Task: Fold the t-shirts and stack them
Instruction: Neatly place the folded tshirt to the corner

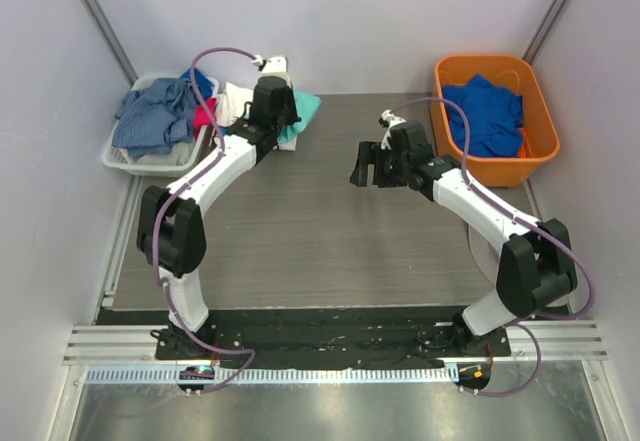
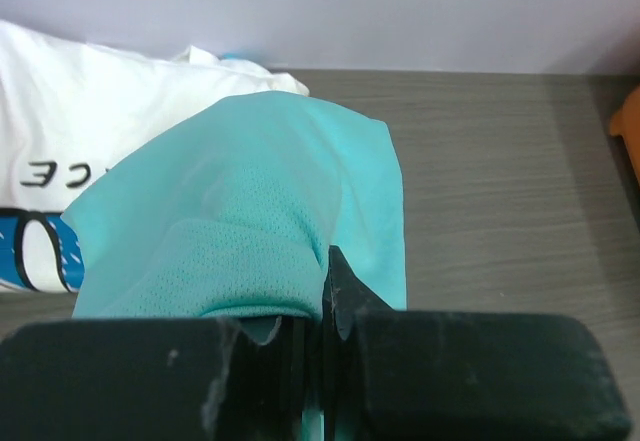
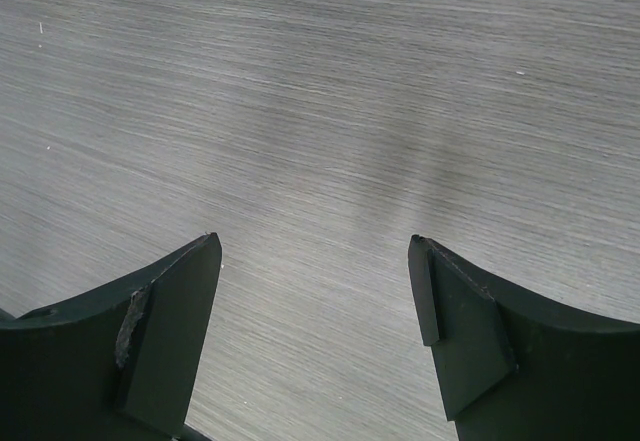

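There is one mint-teal mesh t-shirt (image 2: 250,191), one white printed t-shirt (image 2: 90,111), one pale grey plastic basket (image 1: 150,169) and one orange plastic basket (image 1: 480,61).

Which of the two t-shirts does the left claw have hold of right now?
The teal shirt: its fabric is pinched in the shut left claw. The white printed shirt lies beside it, ungripped.

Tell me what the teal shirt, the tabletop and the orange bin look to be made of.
The teal t-shirt looks like thin synthetic sports knit, matte: tiny mesh holes show near the fold. The tabletop is probably grey wood-grain laminate, low sheen: fine straight streaks, soft reflections. The orange bin is likely moulded plastic: smooth, even colour, rounded rim.
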